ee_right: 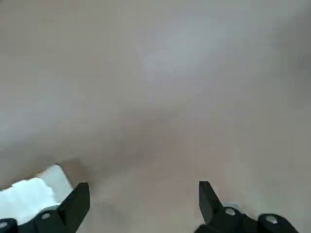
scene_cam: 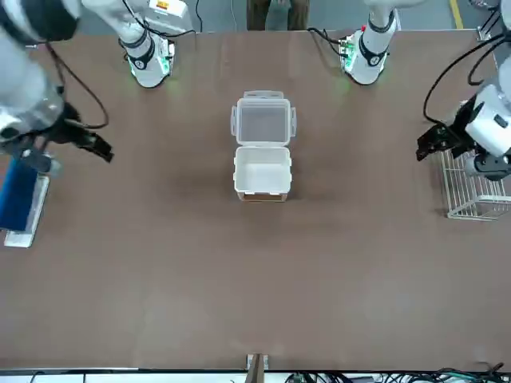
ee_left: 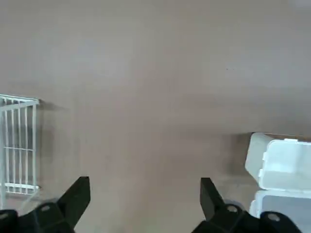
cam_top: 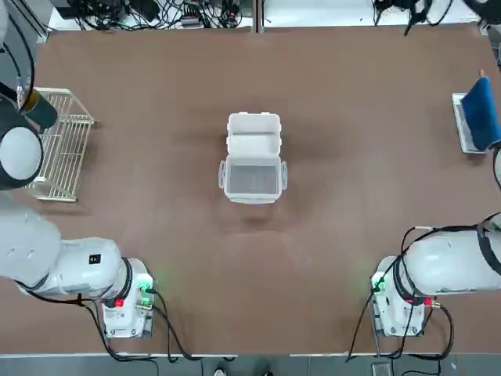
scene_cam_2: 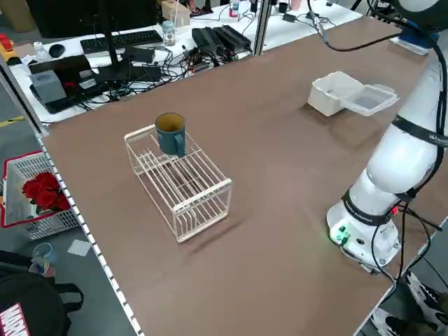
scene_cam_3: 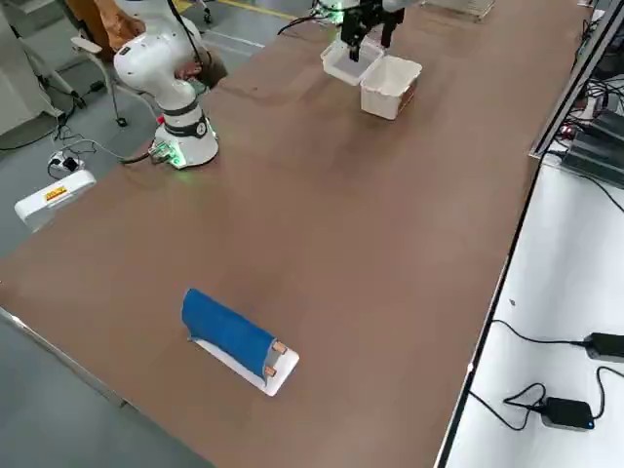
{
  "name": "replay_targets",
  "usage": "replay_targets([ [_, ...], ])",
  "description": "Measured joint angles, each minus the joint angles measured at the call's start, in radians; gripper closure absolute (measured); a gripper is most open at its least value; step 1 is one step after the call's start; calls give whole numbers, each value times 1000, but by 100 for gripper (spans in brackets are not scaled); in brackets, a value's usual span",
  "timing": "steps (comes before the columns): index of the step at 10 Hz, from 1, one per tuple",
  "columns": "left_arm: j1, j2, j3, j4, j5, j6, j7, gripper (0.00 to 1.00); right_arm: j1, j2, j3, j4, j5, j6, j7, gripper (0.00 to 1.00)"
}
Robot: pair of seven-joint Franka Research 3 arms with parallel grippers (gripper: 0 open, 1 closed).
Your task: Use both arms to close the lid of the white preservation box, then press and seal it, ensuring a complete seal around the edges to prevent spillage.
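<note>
The box (cam_top: 252,180) sits mid-table, its lid (cam_top: 254,133) swung open flat toward twelve o'clock. On the brown table (cam_top: 352,102), a wire rack (cam_top: 61,145) lies at three, a blue roll (cam_top: 479,117) at nine. The left gripper (ee_left: 146,204) and right gripper (ee_right: 143,206) hover spread, empty. Cables clutter desks beyond.

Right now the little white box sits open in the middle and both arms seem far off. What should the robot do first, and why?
Probably bring both arms in toward the middle first. The white preservation box stands open on the table, its lid flipped flat behind it on the far side. The left gripper hangs open by the wire rack and the right gripper open near the blue object, neither near the lid.
</note>
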State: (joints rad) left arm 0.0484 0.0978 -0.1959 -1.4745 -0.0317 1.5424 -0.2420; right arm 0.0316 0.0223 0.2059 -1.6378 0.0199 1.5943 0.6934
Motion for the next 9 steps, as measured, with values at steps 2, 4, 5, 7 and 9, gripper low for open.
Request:
replay_targets([
  [2, -55, 8, -11, -4, -2, 0, -167, 2, 16, 2, 97, -52, 42, 1, 260, 1],
  [4, -118, 23, -15, -10, -3, 12, -357, 4, 36, 3, 162, -134, 101, 40, 473, 1],
  [5, -156, 33, -16, -26, -3, 43, -449, 8, 70, 6, 179, -192, 133, 95, 587, 1],
  [7, -218, 42, -25, -97, -3, 109, -542, 30, 194, 12, 192, -327, 174, 280, 823, 1],
  [9, -231, 43, -40, -139, -3, 137, -568, 34, 345, 17, 208, -428, 176, 469, 1059, 1],
])
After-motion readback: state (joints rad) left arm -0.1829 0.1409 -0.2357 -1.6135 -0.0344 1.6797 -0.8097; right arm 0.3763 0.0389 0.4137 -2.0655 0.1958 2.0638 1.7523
